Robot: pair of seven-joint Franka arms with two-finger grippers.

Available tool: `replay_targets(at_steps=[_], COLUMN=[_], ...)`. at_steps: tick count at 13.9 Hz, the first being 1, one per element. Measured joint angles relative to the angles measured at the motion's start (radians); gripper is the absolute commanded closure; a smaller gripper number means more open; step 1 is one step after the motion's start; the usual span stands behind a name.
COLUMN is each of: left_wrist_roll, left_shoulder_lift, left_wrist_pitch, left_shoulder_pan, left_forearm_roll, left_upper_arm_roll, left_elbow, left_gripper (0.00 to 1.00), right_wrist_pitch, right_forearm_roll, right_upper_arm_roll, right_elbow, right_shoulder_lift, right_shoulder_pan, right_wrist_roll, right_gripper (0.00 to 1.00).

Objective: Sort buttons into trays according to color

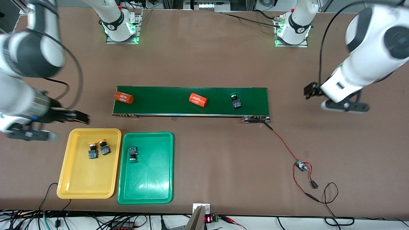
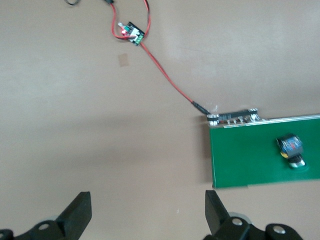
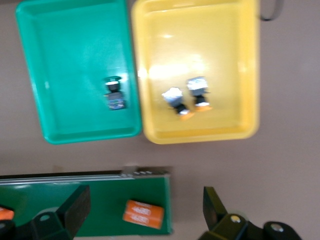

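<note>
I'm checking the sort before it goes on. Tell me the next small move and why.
Probably the left gripper, open over bare table off the conveyor belt, should go to the green button on the belt. It is the only one unsorted: two yellow buttons lie in the yellow tray, one in the green tray. The right gripper hangs open.

text: "4680" | on: both orange cylinders [image 1: 123,97] [image 1: 198,100] | where: conveyor belt [image 1: 179,102]

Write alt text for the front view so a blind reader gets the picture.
Two yellow-capped buttons lie in the yellow tray and one green-capped button in the green tray beside it. A second green button and two orange cylinders lie on the conveyor belt. Both arms are moving, left hand and right hand open over bare table.
</note>
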Motion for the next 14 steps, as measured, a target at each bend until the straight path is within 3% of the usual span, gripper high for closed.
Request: replay_targets(at_steps=[3, 6, 10, 14], left_wrist_roll=[0.002, 0.045, 0.065, 0.08], left_shoulder_lift=[-0.017, -0.026, -0.03, -0.033], left_wrist_pitch=[-0.072, -0.073, -0.09, -0.097], left_shoulder_pan=[-0.004, -0.004, 0.005, 0.009], left_forearm_roll=[0.002, 0.002, 0.002, 0.002], left_upper_arm_roll=[0.037, 0.065, 0.09, 0.091], left_elbow=[0.102, 0.106, 0.105, 0.105], left_gripper=[0.0, 0.0, 0.0, 0.0], right_wrist_pitch=[-0.038, -0.04, -0.051, -0.054], right_forearm_roll=[-0.043, -0.103, -0.107, -0.107], right_upper_arm_roll=[0.003, 0.029, 0.083, 0.11], right_elbow=[-0.023, -0.046, -0.107, -0.135], right_shoulder_lift=[-0.062, -0.114, -0.165, -0.177], right_shoulder_pan=[-0.042, -0.054, -0.183, -0.184], right_wrist_roll=[-0.022, -0.043, -0.117, -0.118], right_gripper=[0.0, 0.0, 0.0, 0.0])
